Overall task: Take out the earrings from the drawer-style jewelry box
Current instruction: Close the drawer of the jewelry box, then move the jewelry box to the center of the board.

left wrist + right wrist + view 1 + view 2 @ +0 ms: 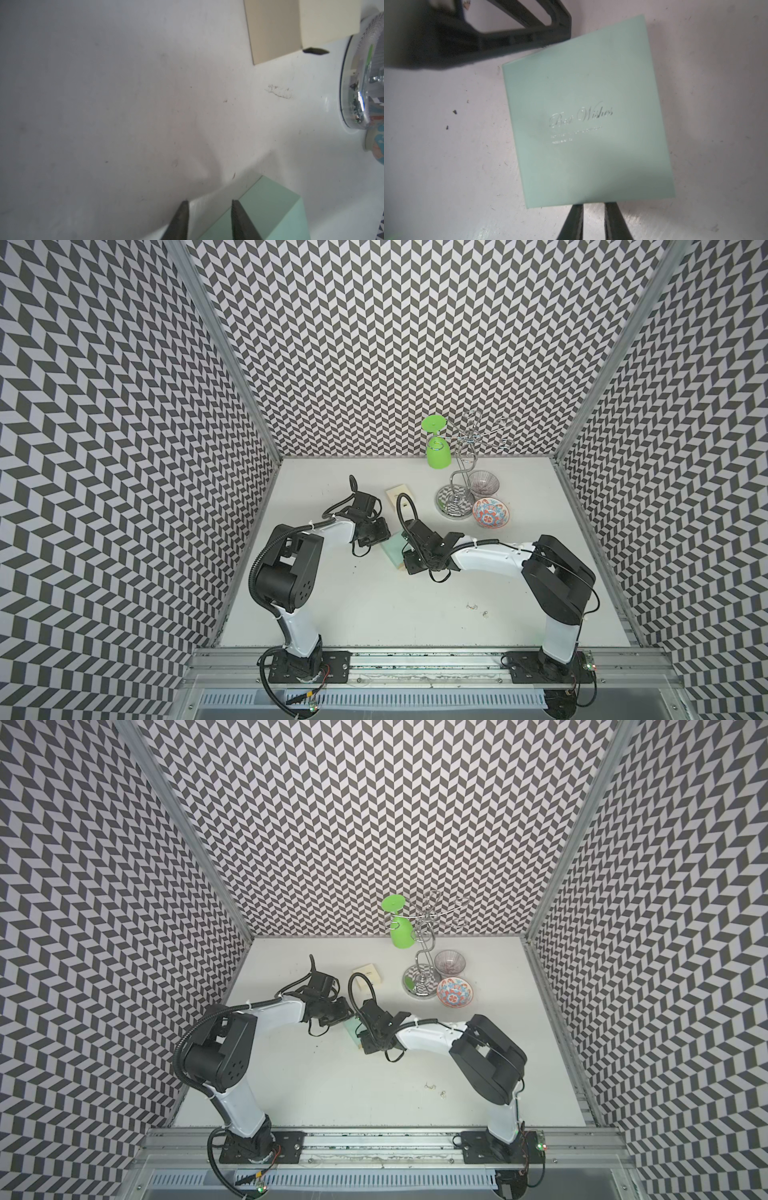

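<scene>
though set at the mint jewelry box's (587, 116) edge, cannot tell the right hand's (593, 206) grip; find left hand (209, 201) released, earrings (471, 606) on counter (374, 614) toward five o'clock.

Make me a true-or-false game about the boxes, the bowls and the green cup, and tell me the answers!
1. The mint-green square box says "Best Wishes" in silvery letters. True.
2. The green plastic goblet stands upright on its foot. False: it hangs upside down from the chrome wire rack.
3. The tiny silvery earrings lie loose on the white table, apart from the mint-green box. True.
4. The orange-and-blue patterned bowl is stacked inside the clear glass bowl. False: they sit side by side on the table.
</scene>
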`<action>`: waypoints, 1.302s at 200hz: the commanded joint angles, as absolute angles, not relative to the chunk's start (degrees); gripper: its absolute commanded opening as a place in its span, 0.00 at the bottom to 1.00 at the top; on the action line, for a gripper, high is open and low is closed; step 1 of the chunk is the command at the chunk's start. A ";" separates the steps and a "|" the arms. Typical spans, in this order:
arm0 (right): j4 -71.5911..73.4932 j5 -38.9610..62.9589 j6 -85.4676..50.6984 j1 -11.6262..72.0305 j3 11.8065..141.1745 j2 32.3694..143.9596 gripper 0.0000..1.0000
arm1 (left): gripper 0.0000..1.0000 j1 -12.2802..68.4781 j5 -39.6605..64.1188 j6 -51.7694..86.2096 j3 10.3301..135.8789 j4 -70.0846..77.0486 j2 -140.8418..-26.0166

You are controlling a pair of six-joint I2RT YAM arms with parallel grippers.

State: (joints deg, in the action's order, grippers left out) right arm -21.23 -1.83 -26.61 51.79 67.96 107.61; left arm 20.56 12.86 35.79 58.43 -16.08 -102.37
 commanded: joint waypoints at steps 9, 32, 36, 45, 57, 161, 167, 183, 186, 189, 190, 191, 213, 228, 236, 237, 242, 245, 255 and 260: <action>-21.18 -2.12 -24.34 51.00 69.59 108.33 0.21 | 0.52 19.44 1.50 37.84 62.13 -23.91 -96.90; -20.74 -0.87 -22.46 50.02 70.08 108.71 0.21 | 0.56 18.90 -0.03 41.24 60.35 -25.24 -92.41; -20.67 -0.88 -22.12 49.89 70.24 108.79 0.21 | 0.56 18.90 0.06 41.87 59.70 -25.14 -91.51; -20.57 -0.74 -21.16 49.68 70.82 109.18 0.21 | 0.57 18.89 0.41 43.29 57.99 -24.80 -89.58; -20.22 -0.19 -20.40 49.46 71.84 109.85 0.21 | 0.57 18.82 1.11 45.14 55.74 -24.40 -86.87; -21.01 -0.31 -19.26 48.46 88.67 122.57 0.21 | 0.59 17.40 1.17 50.34 49.62 -27.16 -74.89; -21.01 -0.14 -19.29 48.22 89.47 123.00 0.21 | 0.59 17.25 1.49 50.53 49.65 -27.08 -74.88; -20.96 0.35 -18.74 47.90 90.69 123.12 0.21 | 0.59 16.59 3.00 51.47 49.86 -26.19 -75.06; -20.92 0.51 -18.56 47.90 90.70 122.93 0.21 | 0.58 16.42 3.28 51.71 49.92 -25.98 -75.18; -20.92 0.63 -18.35 47.90 90.66 122.65 0.21 | 0.58 16.21 3.46 51.88 50.04 -25.79 -75.21; -20.87 0.67 -18.27 47.90 90.64 122.50 0.21 | 0.59 16.19 3.62 51.96 50.11 -25.68 -75.26; -20.85 0.73 -18.23 47.90 90.58 122.42 0.21 | 0.58 16.09 3.70 51.99 50.15 -25.59 -75.34; -18.42 0.44 -19.13 47.90 85.84 116.37 0.21 | 0.55 14.71 5.79 52.65 53.17 -23.51 -78.03; -16.05 -0.46 -21.03 47.90 80.68 110.59 0.21 | 0.53 14.33 6.49 52.42 56.70 -22.07 -81.32; -15.07 -1.19 -22.00 47.90 77.77 107.73 0.21 | 0.52 14.15 7.19 52.13 58.77 -21.11 -83.63; -14.96 -1.30 -22.16 47.90 77.38 107.26 0.21 | 0.52 14.10 7.28 52.08 59.14 -21.02 -84.05; -14.40 -1.72 -22.89 47.90 75.55 105.42 0.21 | 0.51 14.06 7.61 51.89 60.59 -20.61 -85.63; -13.99 -2.12 -23.35 47.90 74.45 104.40 0.21 | 0.51 13.94 7.78 51.74 61.45 -20.45 -86.65; -12.39 -3.38 -24.92 47.90 70.53 100.58 0.21 | 0.49 13.81 8.20 51.32 64.80 -20.40 -90.28; -11.15 -3.99 -25.91 47.87 68.22 98.67 0.21 | 0.48 13.73 8.66 51.15 66.30 -20.20 -92.02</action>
